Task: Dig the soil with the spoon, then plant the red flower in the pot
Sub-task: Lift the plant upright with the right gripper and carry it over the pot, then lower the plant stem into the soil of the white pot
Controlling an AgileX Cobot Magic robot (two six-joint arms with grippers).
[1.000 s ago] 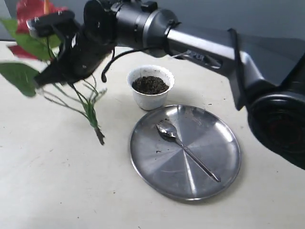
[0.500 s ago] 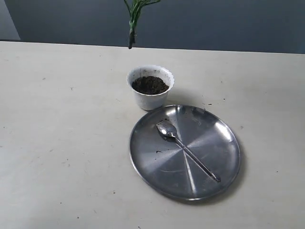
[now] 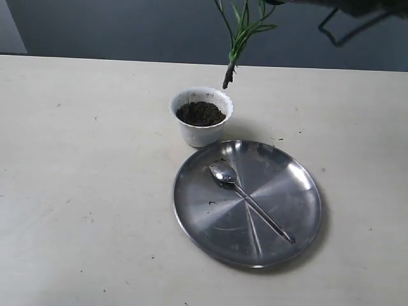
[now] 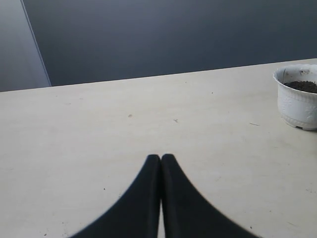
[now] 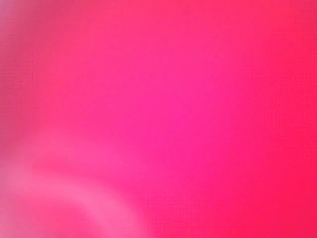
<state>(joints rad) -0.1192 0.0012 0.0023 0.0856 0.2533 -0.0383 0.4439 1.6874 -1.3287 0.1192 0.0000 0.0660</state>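
Note:
The white scalloped pot (image 3: 201,135) stands behind the steel plate, filled with dark soil (image 3: 201,113). The silver spoon (image 3: 245,199) lies on the plate, bowl toward the pot. Only the green stems and dark stub of the red flower (image 3: 234,51) show, hanging from the top edge, the stub just above the pot's back right rim. A red bloom (image 5: 158,119) fills the whole right wrist view and hides that gripper's jaws. My left gripper (image 4: 161,157) is shut and empty, low over bare table, with the pot (image 4: 297,106) off to its side.
The large round steel plate (image 3: 287,204) lies in front of the pot and to its right. A piece of the right arm and a cable (image 3: 357,9) shows at the top right edge. A dark wall runs behind the table.
The right arm has carried the flower from low at the left, up out of view, then right; the stub has dropped to just above the pot's rim.

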